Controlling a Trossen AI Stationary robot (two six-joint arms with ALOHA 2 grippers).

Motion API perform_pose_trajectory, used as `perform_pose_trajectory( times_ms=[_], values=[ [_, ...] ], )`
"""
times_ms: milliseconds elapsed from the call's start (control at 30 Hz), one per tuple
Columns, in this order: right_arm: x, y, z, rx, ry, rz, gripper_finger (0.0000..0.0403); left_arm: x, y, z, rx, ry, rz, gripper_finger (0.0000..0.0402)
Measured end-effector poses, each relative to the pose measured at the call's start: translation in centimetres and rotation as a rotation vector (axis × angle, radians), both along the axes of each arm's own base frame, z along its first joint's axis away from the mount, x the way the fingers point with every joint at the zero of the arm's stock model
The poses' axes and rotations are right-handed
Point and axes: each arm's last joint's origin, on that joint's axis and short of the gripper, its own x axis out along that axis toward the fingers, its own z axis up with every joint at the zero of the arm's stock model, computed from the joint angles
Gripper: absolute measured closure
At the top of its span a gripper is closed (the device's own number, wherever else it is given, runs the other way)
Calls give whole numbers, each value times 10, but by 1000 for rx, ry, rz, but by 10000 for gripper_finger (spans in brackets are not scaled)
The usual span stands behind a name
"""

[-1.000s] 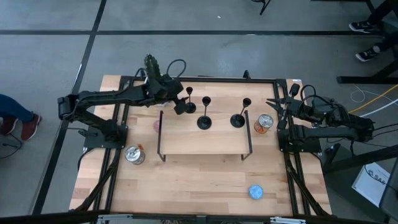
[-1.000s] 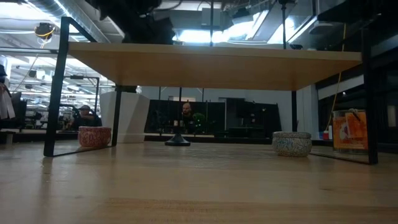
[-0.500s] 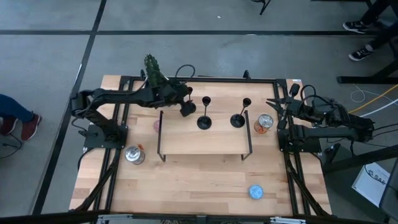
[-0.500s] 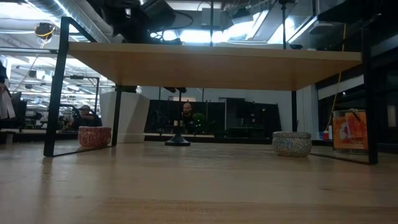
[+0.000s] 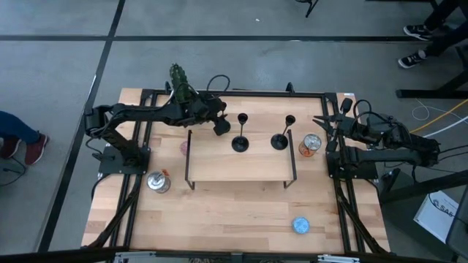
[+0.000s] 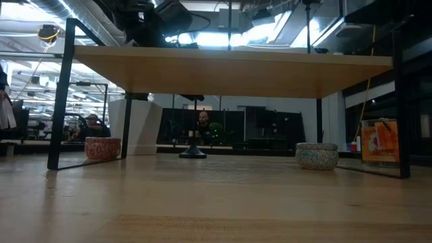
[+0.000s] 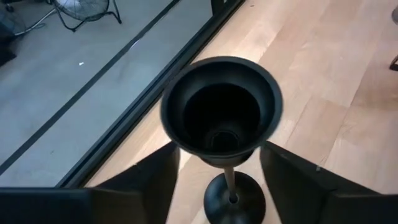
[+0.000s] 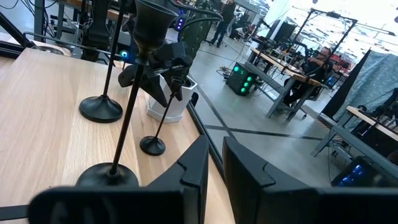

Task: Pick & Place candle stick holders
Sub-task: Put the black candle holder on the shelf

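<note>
Holders: two [image 5: 240, 137] [image 5: 281, 135] stand on the shelf [image 5: 241, 169]; the third [image 7: 221, 118] stands just off its back left corner, between the parted fingers of the left gripper [image 7: 217, 163], grip unclear. Right gripper [image 5: 322, 123], nearly closed and empty, waits right of the shelf.

Overhead looks straight down; low looks level under the shelf [image 6: 229, 71]; wrists look close past holders.

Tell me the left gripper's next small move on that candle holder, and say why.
Probably close the left gripper the rest of the way on the stem. In the left wrist view the candle stick holder sits centred between the two fingers, cup above them, with gaps showing on both sides, and its base rests on the table.
</note>
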Motion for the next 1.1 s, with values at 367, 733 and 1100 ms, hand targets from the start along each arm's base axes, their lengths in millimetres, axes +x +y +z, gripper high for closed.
perform_pose_trajectory(
  times_ms=[367,733,1100],
  values=[
    [0,0,0,0,0,0,350,0,0,0,-6,-2,-4,331],
    [0,0,0,0,0,-1,350,0,0,0,2,-4,4,385],
    [0,0,0,0,0,-1,350,2,1,3,16,-33,2,388]
  ],
)
